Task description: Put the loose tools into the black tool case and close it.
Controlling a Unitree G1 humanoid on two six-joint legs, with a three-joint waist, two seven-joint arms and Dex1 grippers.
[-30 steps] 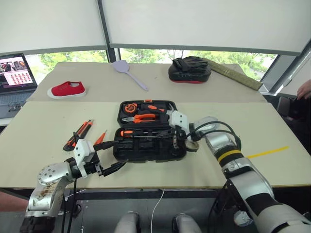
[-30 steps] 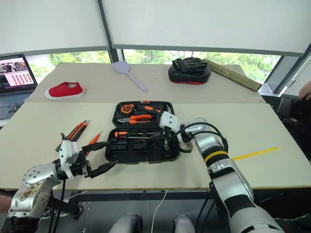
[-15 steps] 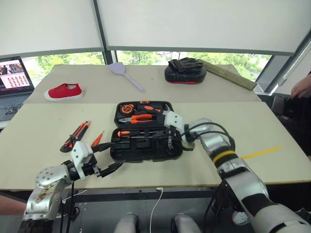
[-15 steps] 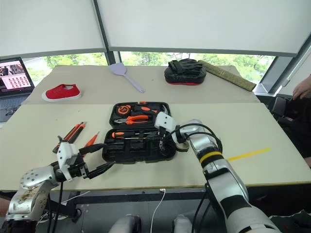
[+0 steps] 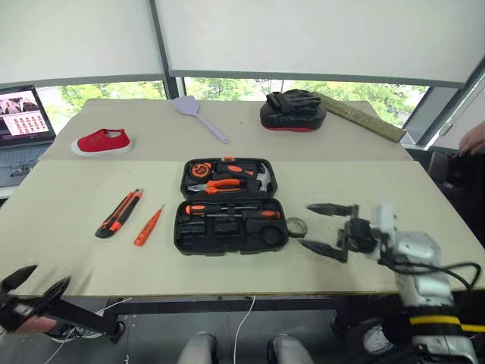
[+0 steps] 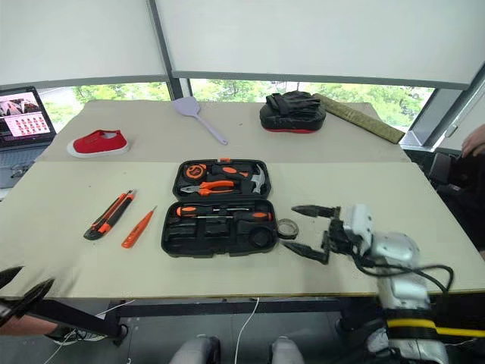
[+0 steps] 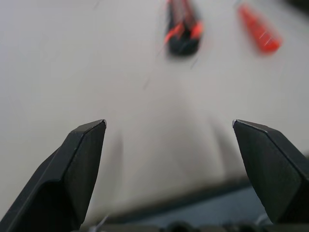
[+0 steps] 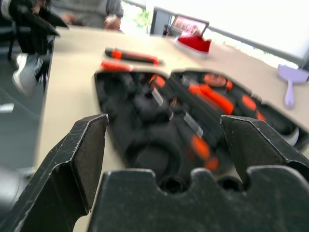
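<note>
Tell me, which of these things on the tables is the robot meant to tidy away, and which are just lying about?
For the job:
black tool case
utility knife
tester pen
tape roll

Just lying about:
red shoe
lilac spatula
padded mitt
laptop

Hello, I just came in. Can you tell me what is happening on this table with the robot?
The robot is packing tools into the black tool case, which lies open on the table. Right now neither hand holds anything. The right hand is open, just right of the case, near the small tape roll. The left hand is open too, at the near left table edge. The utility knife and the tester pen lie loose, left of the case.
</note>
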